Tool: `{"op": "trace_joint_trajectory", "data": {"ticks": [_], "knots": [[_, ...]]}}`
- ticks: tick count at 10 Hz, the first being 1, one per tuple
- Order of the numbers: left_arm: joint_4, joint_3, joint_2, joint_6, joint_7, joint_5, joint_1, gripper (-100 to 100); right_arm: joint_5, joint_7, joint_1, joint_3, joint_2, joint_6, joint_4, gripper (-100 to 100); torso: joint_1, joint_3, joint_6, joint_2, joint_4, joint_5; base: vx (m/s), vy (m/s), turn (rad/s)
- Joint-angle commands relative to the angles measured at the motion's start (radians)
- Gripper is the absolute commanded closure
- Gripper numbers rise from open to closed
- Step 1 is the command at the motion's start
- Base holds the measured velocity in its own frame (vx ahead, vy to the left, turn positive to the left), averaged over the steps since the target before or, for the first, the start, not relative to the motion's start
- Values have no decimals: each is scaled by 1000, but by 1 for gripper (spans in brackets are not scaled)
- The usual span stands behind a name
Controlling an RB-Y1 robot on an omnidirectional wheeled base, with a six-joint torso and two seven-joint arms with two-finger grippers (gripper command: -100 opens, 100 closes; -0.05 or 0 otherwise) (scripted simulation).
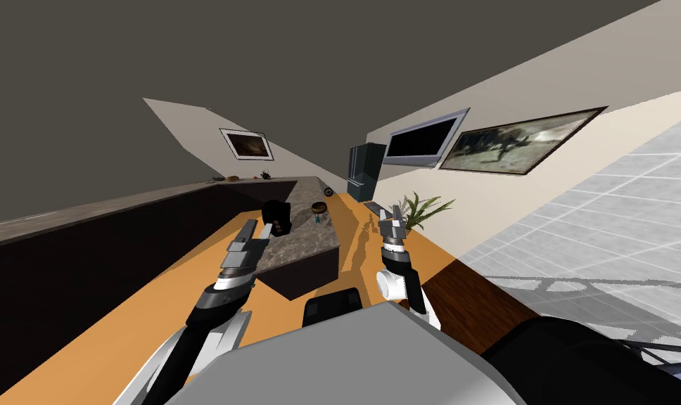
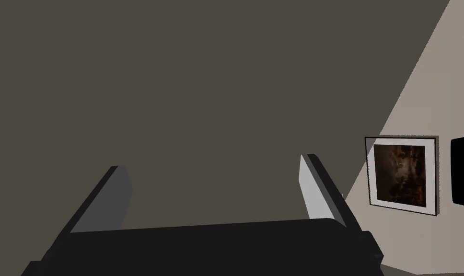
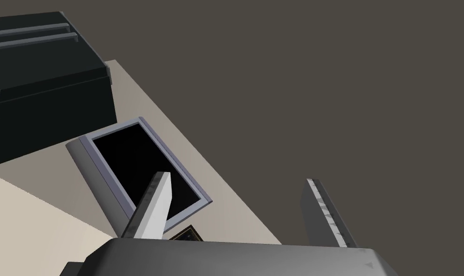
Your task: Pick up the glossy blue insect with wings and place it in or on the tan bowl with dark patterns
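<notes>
Left claw [image 1: 257,230] is raised in the lower middle of the head view, over the near left part of a desk [image 1: 300,242] that has a grey mottled top and dark sides. Its two fingers [image 2: 317,191] stand wide apart with nothing between them. The right claw [image 1: 390,216] is raised just right of centre, beyond the desk's right edge and above the orange floor [image 1: 156,302]. Its fingers [image 3: 154,206] are also spread wide and hold nothing.

The small blue insect [image 1: 319,219] lies on the desk near the middle of the frame, between the two claws in the picture and further from the robot than either. It is too small for its wings to be made out. The brownish bowl [image 1: 319,207] sits just above it in the frame, very close; whether the two touch cannot be told. A black lumpy object [image 1: 277,216] stands on the desk left of them, close to the left claw's tips.

Higher in the frame, a small dark round thing [image 1: 328,191] rests at the desk's far end. A dark cabinet [image 1: 365,171] stands to the right of it, and a green plant [image 1: 422,209] is to the right of the right claw.
</notes>
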Motion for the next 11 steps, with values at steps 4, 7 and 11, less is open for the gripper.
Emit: {"op": "trace_joint_trajectory", "data": {"ticks": [4, 7, 11], "knots": [[20, 1, 112, 93, 27, -8, 0, -100, 0, 0, 0, 0, 0, 0, 0, 0, -2, 0, 0, 0, 0, -1, -84, -90, -99], [48, 2, 183, 161, 44, -8, -6, -100, 0, 0, 0, 0, 0, 0, 0, 0, -3, -1, 0, -2, 0, -1, -46, -103, -114], [112, -7, 300, 261, 61, 4, -15, -100, 0, 0, 0, 0, 0, 0, 0, 0, -1, -2, 0, -4, -1, 0, -13, -96, -119]]}}
